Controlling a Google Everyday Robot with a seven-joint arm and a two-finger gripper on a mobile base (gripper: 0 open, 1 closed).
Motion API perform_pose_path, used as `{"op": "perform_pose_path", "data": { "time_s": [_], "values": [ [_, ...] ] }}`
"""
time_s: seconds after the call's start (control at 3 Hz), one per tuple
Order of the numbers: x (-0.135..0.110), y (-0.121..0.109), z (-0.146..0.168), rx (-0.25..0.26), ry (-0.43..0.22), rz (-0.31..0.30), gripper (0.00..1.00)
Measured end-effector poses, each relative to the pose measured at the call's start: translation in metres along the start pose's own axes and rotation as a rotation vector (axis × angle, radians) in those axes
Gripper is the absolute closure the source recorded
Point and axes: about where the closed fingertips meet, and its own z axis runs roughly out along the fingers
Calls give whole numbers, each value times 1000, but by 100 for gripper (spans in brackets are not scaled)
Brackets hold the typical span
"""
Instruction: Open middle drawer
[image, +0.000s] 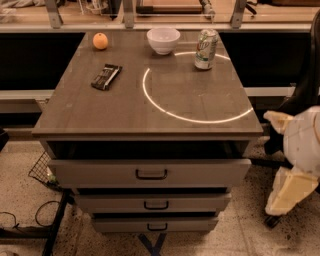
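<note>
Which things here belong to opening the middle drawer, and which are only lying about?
For the job:
- middle drawer, second of three
- gripper, low at the right of the cabinet, not touching the drawer

Only lying about, on the cabinet top:
- orange
- white bowl
- soda can
- dark snack bar

Our gripper (280, 160) hangs at the far right edge of the view, low down, holding nothing. Its two cream fingers (290, 192) stand well apart, one above and one below our rounded white wrist (306, 142), tips pointing left.
</note>
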Motion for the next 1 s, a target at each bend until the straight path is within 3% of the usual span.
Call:
{"op": "perform_pose_path", "data": {
  "time_s": [0.33, 0.67, 1.0],
  "values": [
    [4, 40, 48, -67, 15, -50, 0],
    [7, 73, 89, -166, 74, -86, 0],
    [7, 74, 89, -166, 75, -85, 0]
  ]
}}
